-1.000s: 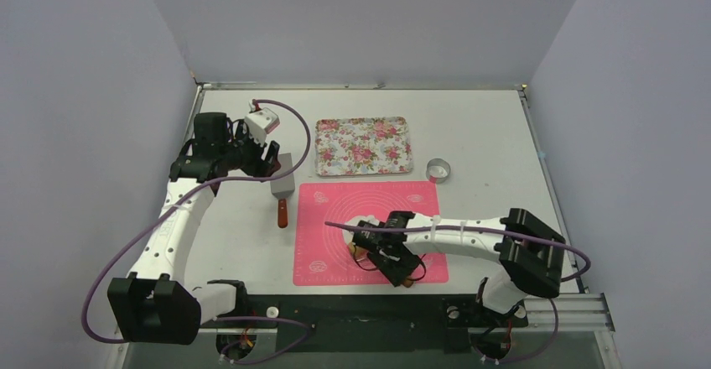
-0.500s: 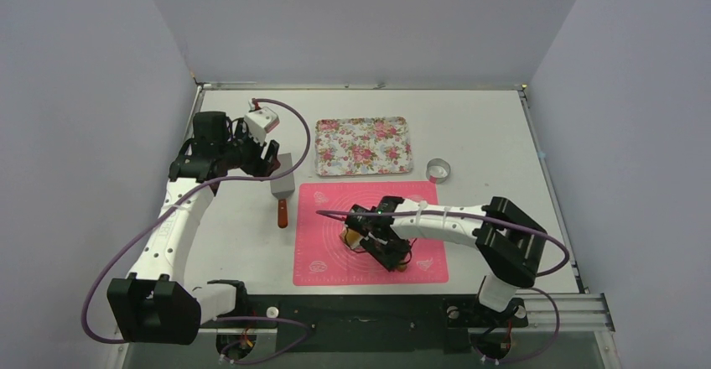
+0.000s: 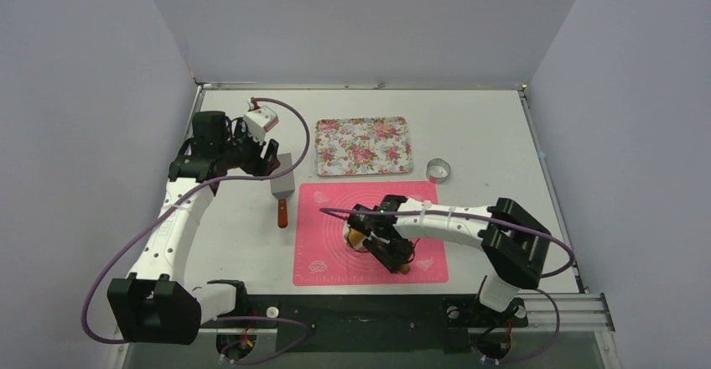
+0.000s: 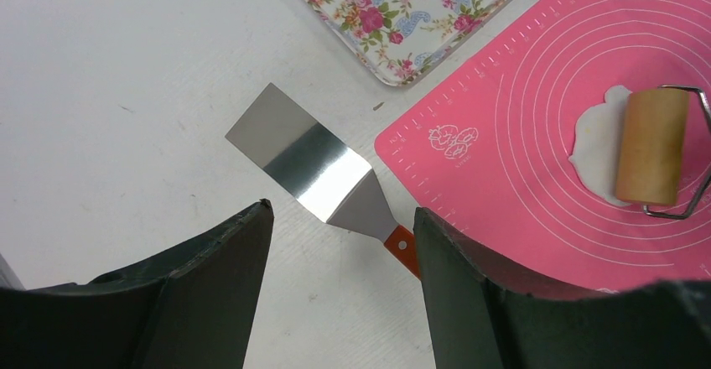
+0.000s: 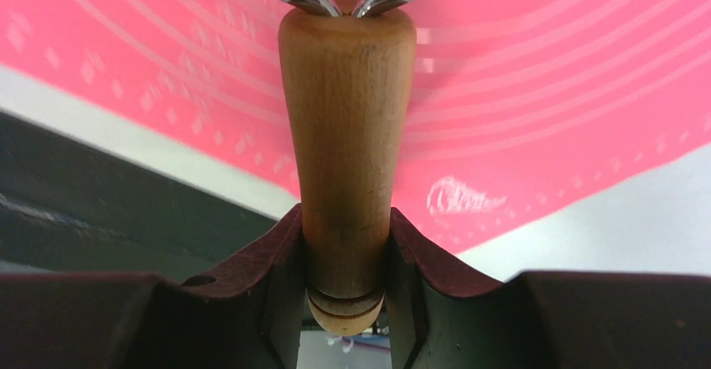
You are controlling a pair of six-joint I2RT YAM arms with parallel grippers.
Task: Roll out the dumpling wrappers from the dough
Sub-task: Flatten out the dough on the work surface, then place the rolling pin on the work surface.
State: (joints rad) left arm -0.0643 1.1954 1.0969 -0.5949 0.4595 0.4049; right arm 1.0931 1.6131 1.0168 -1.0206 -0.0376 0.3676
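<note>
The dough [image 4: 597, 142] is a flattened white patch on the pink mat [image 3: 323, 218]. In the left wrist view the wooden roller [image 4: 651, 145] lies across its right side. In the top view the roller's barrel [image 3: 356, 237] and my right arm hide most of the dough. My right gripper [image 3: 390, 253] is shut on the roller's wooden handle [image 5: 348, 134], and its jaws [image 5: 346, 235] clamp both sides of the handle. My left gripper [image 3: 267, 161] is open and empty above the table, near the spatula [image 4: 306, 161]. No cut round wrapper shows.
A floral tray [image 3: 364, 145] lies beyond the mat. A metal ring cutter [image 3: 438, 168] stands right of the tray. The spatula [image 3: 283, 189], with a red handle, lies just left of the mat. Grey walls close in the table.
My right gripper has pushed the roller a little away from the mat's near edge, over the dough. The left arm has not moved.
</note>
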